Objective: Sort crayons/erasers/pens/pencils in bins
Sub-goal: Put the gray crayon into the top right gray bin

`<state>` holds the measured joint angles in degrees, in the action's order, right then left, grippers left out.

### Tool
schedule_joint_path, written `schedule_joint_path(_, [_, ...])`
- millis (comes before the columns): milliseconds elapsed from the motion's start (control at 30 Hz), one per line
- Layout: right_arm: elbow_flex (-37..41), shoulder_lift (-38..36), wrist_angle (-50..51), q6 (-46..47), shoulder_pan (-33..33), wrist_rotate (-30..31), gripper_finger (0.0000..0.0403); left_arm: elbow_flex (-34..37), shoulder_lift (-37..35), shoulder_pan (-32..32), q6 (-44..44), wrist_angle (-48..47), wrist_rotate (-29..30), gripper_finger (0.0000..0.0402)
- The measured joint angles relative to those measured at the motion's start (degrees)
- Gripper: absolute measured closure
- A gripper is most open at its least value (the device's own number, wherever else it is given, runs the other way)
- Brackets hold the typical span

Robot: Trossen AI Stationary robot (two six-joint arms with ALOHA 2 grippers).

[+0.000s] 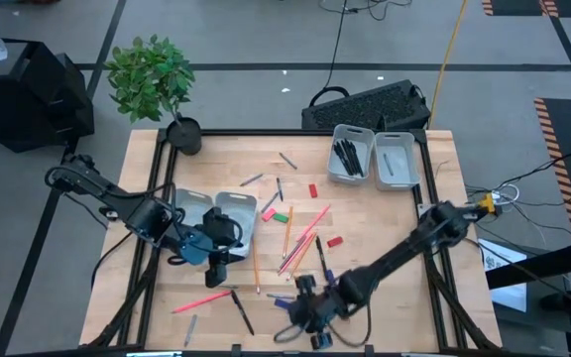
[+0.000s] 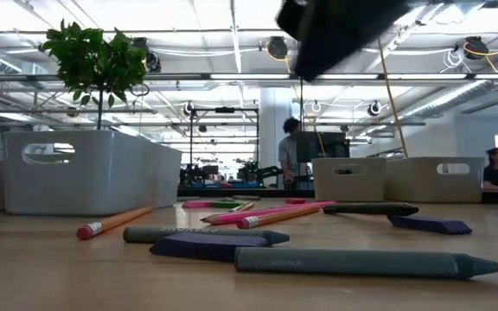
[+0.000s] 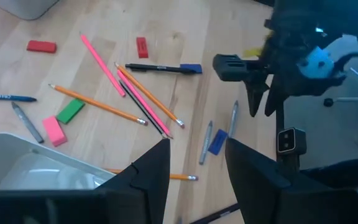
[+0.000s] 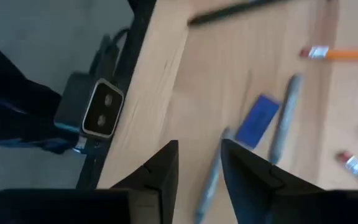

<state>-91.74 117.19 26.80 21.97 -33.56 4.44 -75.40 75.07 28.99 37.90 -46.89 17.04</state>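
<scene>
The right claw (image 4: 199, 165), fingers parted and empty, hangs over the table's (image 1: 385, 213) near edge just beside a blue eraser (image 4: 258, 120) flanked by two grey crayons (image 4: 283, 118) lying lengthwise, far nearer than the left claw (image 1: 218, 260), also empty, by the bins (image 1: 234, 216).

Orange and pink pencils (image 1: 300, 238) lie fanned mid-tabletop among red, green and pink erasers (image 1: 269, 212). Black pens (image 1: 346, 156) fill one far bin (image 1: 350, 135); near bins (image 1: 236, 203) sit left.
</scene>
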Motion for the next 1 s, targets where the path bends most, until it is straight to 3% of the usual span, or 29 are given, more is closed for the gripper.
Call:
schedule_joint_path(200, [-0.90,2.48,2.73,8.55,-2.25,6.52,0.0287,0.04,0.00,-0.04,-0.51,-0.06,0.04,0.0245])
schedule_joint_path(567, [-0.62,5.33,2.51,10.66,-4.59,14.19,0.0287,0.07,0.00,0.00,0.21,-1.01,2.49,0.0245])
schedule_joint_path(1000, [5.39,5.35,-1.33,12.11,-4.38,13.49,0.0287,0.07,0.00,-0.02,0.30,-0.93,2.55,0.0245])
